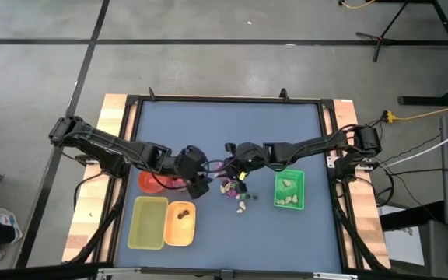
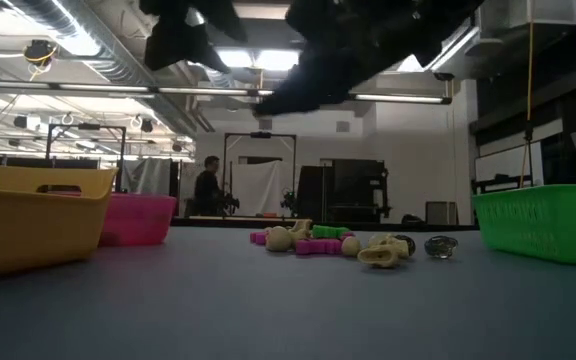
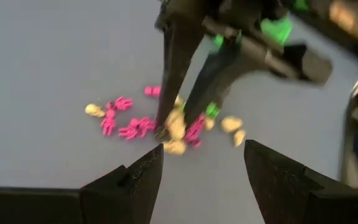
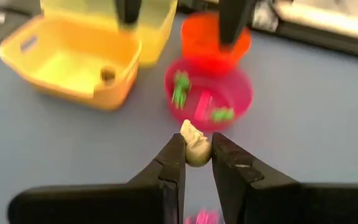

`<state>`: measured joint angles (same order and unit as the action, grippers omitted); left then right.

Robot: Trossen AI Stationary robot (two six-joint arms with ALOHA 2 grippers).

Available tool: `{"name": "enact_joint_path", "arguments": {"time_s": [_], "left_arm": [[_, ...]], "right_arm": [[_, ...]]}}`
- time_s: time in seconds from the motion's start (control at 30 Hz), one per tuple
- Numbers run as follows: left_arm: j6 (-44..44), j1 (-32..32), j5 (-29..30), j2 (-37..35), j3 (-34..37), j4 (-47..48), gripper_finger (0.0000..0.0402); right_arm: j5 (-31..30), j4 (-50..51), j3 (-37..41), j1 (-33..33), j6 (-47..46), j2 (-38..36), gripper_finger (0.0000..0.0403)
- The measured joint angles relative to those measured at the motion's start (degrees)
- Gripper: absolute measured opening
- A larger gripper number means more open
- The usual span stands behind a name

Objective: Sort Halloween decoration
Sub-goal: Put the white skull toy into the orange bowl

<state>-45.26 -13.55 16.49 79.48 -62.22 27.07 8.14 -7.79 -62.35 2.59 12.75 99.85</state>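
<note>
Right gripper (image 4: 196, 163) closed on a cream trinket (image 4: 194, 149), pinched between the two fingertips, lifted clear of the table. No clear long axis: a small lumpy piece, standing proud of the tips and gripped at its lower half. In the right wrist view, beyond the trinket and lower: pink bowl (image 4: 232, 109) with green and magenta pieces inside, orange bowl (image 4: 210, 34) past it, orange tray (image 4: 55, 74) off to one side holding two dark pieces, yellow tray (image 1: 147, 223) beside that.

Key relation: held trinket above the table near the pile (image 1: 236, 194), containers on the left arm's side, green tray (image 1: 289, 190) on the right arm's side. From above, cream-looking pieces already in the green tray, so probably that tray as the target; a judgement only. If so, short carry back toward the right arm's own side, then release over the tray.

Left gripper (image 3: 201, 162) half open, empty, hovering just beside the pile on the bowl side. In its wrist view, magenta and cream pieces scattered on the table ahead of and below the spread fingers, none between them; the right arm crossing over the same spot. Left arm nearer the pile's magenta pieces and nearer the pink bowl.

Risk: two arms crowded over one small pile; a small piece in a tip-only pinch, easily slipped.
</note>
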Motion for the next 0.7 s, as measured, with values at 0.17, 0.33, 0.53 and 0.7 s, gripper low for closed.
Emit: {"name": "enact_joint_path", "arguments": {"time_s": [0.17,0.33,0.53,0.7], "left_arm": [[-12.59,0.71,2.24,0.00,0.00,-0.99,0.0208],[-21.14,1.32,2.43,0.00,0.00,-0.96,0.0208],[-26.53,1.67,2.66,0.00,0.00,-0.83,0.0208],[-29.08,1.64,5.01,0.00,0.00,-0.79,0.0208]], "right_arm": [[0.00,-7.01,-0.01,0.00,-0.49,-0.02,0.0060],[-0.14,-10.70,0.00,0.00,-0.52,-0.02,0.0060],[-5.39,-11.86,0.01,0.07,-0.49,-0.04,0.0060],[-7.77,-12.18,0.01,0.05,-0.48,-0.04,0.0060]]}}
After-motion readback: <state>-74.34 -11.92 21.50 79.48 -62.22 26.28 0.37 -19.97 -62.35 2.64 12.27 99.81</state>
